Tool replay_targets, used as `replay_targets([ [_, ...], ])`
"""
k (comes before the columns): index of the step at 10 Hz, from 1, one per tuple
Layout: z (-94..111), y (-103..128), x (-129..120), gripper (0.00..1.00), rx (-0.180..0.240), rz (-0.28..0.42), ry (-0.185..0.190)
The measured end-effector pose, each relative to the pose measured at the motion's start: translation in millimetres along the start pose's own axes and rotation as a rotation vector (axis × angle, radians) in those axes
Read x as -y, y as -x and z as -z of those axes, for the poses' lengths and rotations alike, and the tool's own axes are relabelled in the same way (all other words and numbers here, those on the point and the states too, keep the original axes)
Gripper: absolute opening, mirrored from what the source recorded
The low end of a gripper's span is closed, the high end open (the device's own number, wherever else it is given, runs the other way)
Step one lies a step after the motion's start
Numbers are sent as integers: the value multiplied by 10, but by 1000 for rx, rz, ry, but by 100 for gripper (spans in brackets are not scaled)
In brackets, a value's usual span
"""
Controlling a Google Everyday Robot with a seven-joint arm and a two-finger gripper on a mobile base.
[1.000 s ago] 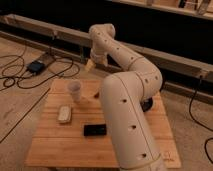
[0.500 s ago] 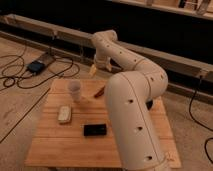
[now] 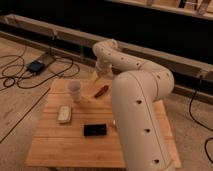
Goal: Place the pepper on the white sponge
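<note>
Reddish-brown pepper (image 3: 101,91) loose on wooden table (image 3: 60,145), just below the wide-spread gripper (image 3: 99,75).

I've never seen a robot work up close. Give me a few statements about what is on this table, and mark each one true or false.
1. The pepper lies on the wooden table, to the picture's right of the white cup. True.
2. The pepper rests on the white sponge. False: the sponge is bare and lies apart from the pepper, nearer the camera and further left.
3. The gripper grips the pepper. False: it hangs open and empty near the table's far edge, close to the pepper.
4. A black flat rectangle lies on the table, nearer the camera than the pepper. True.
</note>
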Motion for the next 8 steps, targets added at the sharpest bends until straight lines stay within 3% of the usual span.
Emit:
replay_targets([
  [4, -306, -83, 7, 80, -55, -47, -10],
  [8, -566, -130, -17, 80, -92, -82, 20],
])
